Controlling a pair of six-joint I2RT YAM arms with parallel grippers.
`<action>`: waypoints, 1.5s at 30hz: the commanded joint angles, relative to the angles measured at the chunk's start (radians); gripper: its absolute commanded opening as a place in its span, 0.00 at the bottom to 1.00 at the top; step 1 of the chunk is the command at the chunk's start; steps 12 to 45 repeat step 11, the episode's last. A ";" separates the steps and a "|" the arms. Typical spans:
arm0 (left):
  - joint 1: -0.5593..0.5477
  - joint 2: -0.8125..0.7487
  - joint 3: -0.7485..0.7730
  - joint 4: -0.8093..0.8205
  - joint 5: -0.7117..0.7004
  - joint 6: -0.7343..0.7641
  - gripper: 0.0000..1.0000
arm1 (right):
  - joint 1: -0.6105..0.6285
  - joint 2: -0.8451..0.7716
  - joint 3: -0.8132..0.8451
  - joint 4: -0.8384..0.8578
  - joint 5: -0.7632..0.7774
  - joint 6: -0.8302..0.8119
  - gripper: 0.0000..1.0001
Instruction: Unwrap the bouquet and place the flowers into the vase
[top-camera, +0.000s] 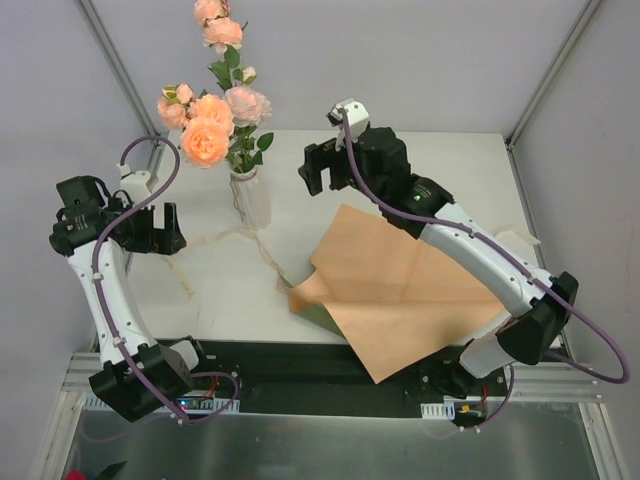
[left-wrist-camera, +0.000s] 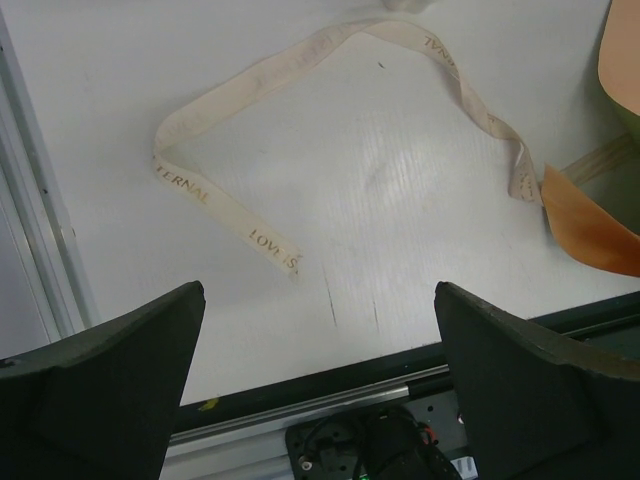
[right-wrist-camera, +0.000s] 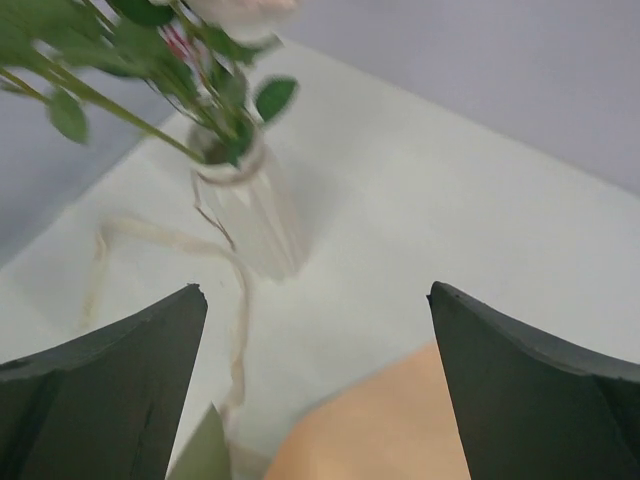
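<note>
The peach-pink flowers (top-camera: 212, 125) stand upright in the white ribbed vase (top-camera: 250, 197) at the back left of the table; the right wrist view shows their stems and leaves (right-wrist-camera: 215, 95) entering the vase (right-wrist-camera: 252, 215). My right gripper (top-camera: 320, 170) hangs open and empty to the right of the vase, apart from it. The wrapping paper (top-camera: 405, 290) lies flat, orange side up. My left gripper (top-camera: 165, 232) is open and empty at the left, above the cream ribbon (left-wrist-camera: 300, 60).
The ribbon (top-camera: 240, 240) trails across the tabletop from the vase toward the paper's folded olive corner (top-camera: 318, 312). The table's black front rail (left-wrist-camera: 380, 375) lies below the left gripper. Grey walls close in the back and sides.
</note>
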 joint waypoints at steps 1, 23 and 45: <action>0.005 -0.039 -0.035 0.015 0.040 -0.005 0.99 | -0.012 -0.062 -0.021 -0.395 0.198 0.045 0.97; 0.005 -0.084 -0.092 0.050 0.074 -0.043 0.99 | -0.013 -0.271 -0.199 -0.509 0.334 0.063 0.97; 0.005 -0.084 -0.092 0.050 0.074 -0.043 0.99 | -0.013 -0.271 -0.199 -0.509 0.334 0.063 0.97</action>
